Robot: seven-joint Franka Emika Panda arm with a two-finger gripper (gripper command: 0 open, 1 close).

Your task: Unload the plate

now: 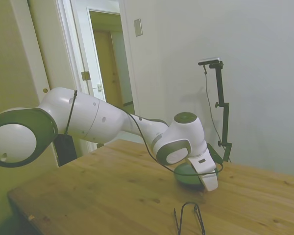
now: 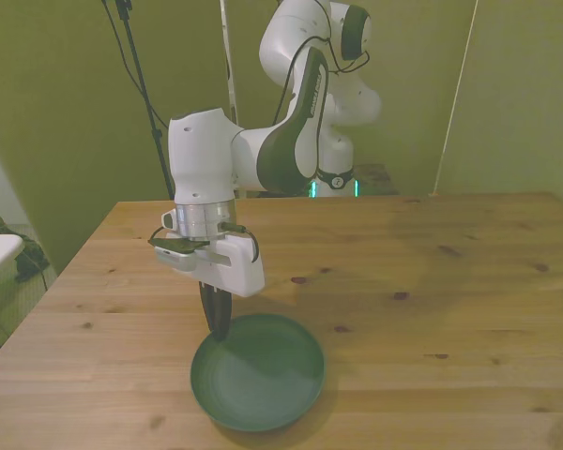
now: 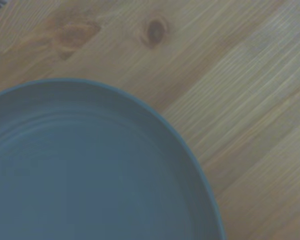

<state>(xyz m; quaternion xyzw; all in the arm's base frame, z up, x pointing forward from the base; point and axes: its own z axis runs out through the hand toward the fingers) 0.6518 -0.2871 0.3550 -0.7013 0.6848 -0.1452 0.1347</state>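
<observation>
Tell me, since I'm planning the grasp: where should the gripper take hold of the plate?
Probably the raised rim of the plate, from above, one finger inside and one outside. It lies flat on the table, so only that thin edge offers purchase. The gripper already hangs there.

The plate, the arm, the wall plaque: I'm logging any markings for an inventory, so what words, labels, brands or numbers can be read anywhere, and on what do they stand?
No text can be read in any view.
The plate: plain, no marking.
The arm's small dark mark near the hand, in the side view: too small to read.
The wall plaque: blank or too blurred to tell.
The wire stand and the table: no labels.
</observation>
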